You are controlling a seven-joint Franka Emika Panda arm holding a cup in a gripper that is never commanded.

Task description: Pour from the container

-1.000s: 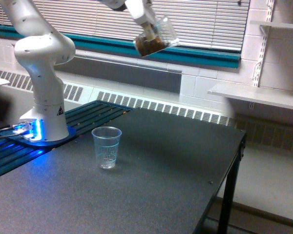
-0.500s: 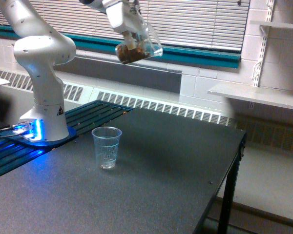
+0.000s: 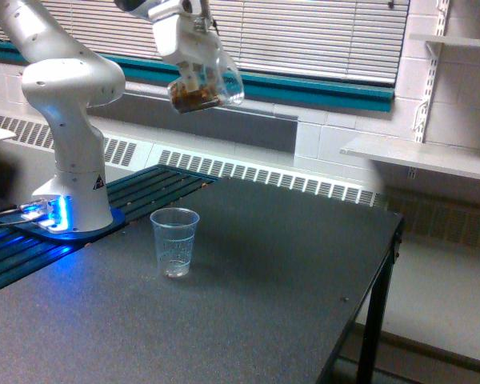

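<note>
One tool (image 3: 194,70) is doing all the work here: clamped around a small clear container (image 3: 207,86), it is holding the cup high above the bench (image 3: 248,280), in front of the window blinds (image 3: 320,36). The container is sitting tilted in the grip, its mouth pointing toward the exterior view's right and a little upward, while the brown nut-like bits (image 3: 192,98) are lying heaped in the lower end, toward the exterior view's left. None are spilling, and the tilt looks too slight to let them slide toward the mouth.

Below, well apart from the raised cup and somewhat toward the exterior view's left of it, a clear ribbed cup (image 3: 174,242) is standing upright on the dark bench with its mouth open, apparently placed there to receive the bits. It looks empty, though its clear walls are making that hard to confirm.

The white arm (image 3: 68,88) is rising from a blue-lit base (image 3: 60,214) at the bench's edge on the exterior view's left, arching over so that the held container hangs nearly, but not squarely, above the receiver. Judging from the gap, the pour has not yet begun; the container would likely need lowering closer and lining up over the ribbed cup, then tipping mouth-down, since bits dropped from this height could bounce out or miss.
</note>
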